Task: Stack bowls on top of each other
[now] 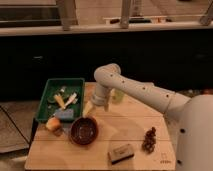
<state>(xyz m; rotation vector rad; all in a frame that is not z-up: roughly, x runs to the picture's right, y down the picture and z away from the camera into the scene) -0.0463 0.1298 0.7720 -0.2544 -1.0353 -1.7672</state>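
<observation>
One glossy dark reddish-brown bowl [84, 131] sits on the wooden table [130, 125], front left of centre. I cannot tell whether it is a single bowl or one nested in another. No other bowl shows apart from it. My gripper [89, 108] hangs at the end of the white arm [135, 90], just above the bowl's far rim and beside the green tray. It holds nothing that I can see.
A green rectangular tray [48, 95] with several small items stands at the left. An orange fruit [53, 123] lies left of the bowl. A sponge-like block [121, 152] and a dark cluster [149, 140] lie at the front right. A pale cup [119, 95] stands behind the arm.
</observation>
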